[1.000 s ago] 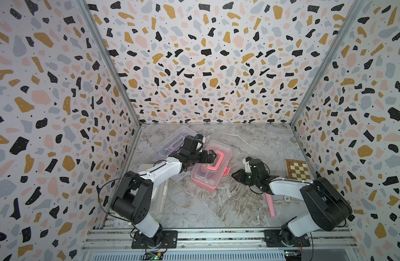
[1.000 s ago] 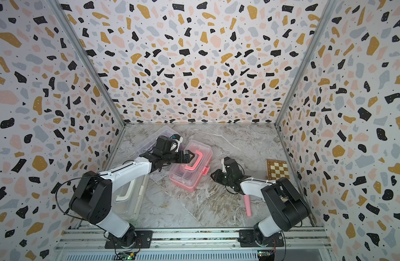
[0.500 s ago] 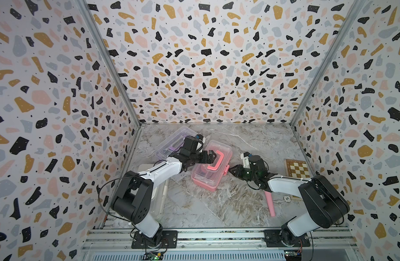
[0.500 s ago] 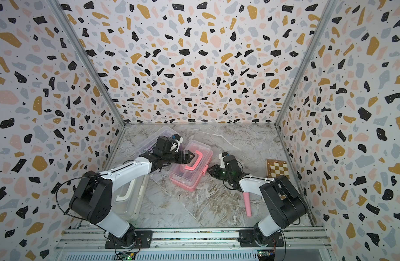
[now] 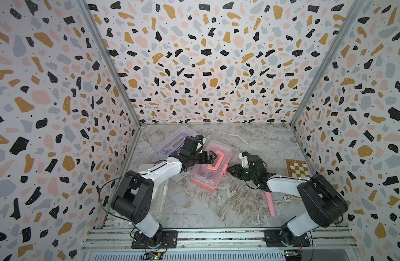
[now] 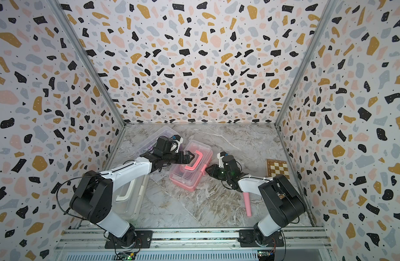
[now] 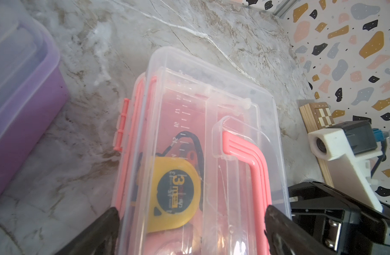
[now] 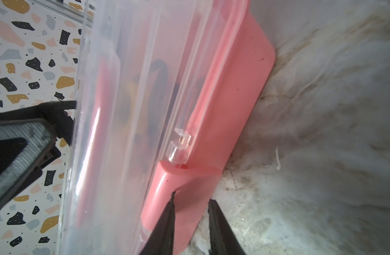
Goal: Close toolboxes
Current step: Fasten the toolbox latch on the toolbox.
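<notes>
Straddling pink toolbox (image 5: 209, 168), left claw (image 5: 213, 156) wide — right claw (image 8: 190, 223) narrow, at its latch.

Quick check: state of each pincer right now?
Left pincer: open wide, straddling the pink toolbox, not gripping.
Right pincer: narrowly open at the pink latch flap; grip cannot be told.

Open marble floor (image 5: 217, 203) in front of the pink toolbox (image 5: 209, 171), reachable from the rail side. Far right floor also free. Purple toolbox (image 5: 171, 142) sits near the pink one's left; a narrow floor strip between them (left arm (image 5: 162, 167) crosses above it). White toolbox (image 6: 131, 194) blocks the left wall lane. Pink microphone (image 5: 270, 204) and checkered board (image 5: 297, 168) obstruct the right side.
</notes>
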Tool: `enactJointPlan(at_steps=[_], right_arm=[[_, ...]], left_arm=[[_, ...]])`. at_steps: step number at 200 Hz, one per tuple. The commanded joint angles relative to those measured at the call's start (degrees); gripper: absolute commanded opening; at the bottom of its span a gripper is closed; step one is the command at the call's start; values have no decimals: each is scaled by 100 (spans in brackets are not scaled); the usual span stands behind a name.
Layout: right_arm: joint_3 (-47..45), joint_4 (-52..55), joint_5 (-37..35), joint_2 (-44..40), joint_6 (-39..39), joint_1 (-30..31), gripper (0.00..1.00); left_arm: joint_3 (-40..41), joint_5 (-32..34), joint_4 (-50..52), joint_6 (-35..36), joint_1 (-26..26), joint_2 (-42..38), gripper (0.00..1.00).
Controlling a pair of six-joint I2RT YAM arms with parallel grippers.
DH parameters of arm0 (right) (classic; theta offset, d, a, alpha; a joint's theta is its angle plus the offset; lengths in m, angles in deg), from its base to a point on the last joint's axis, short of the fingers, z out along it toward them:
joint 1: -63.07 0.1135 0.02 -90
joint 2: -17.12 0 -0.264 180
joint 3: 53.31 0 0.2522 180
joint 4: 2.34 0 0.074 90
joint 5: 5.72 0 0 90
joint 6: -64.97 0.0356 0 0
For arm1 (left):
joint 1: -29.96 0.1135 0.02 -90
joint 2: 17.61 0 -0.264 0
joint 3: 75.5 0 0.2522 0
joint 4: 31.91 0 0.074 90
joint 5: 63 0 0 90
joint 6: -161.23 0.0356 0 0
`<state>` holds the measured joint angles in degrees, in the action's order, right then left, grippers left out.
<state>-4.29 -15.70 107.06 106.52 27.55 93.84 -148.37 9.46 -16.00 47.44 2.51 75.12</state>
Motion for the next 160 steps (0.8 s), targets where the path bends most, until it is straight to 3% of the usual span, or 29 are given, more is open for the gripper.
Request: enactJointPlan(at_steps=[1,61,101,160], right_arm=[[182,-391,168,106,170,53,28],[155,-1156,321,464,503,61,27],[217,-1659,392,782,727,105,11],[170,-3055,563,1344,1212,116,5]], left_arm=[[166,-274,-100,-57,-52,97,100],[504,-1014,-511,-353,-61,339,97],[785,-1400,-1066,-733,-145,552,95],[857,-1420,-1109,-794,-323,697,94]])
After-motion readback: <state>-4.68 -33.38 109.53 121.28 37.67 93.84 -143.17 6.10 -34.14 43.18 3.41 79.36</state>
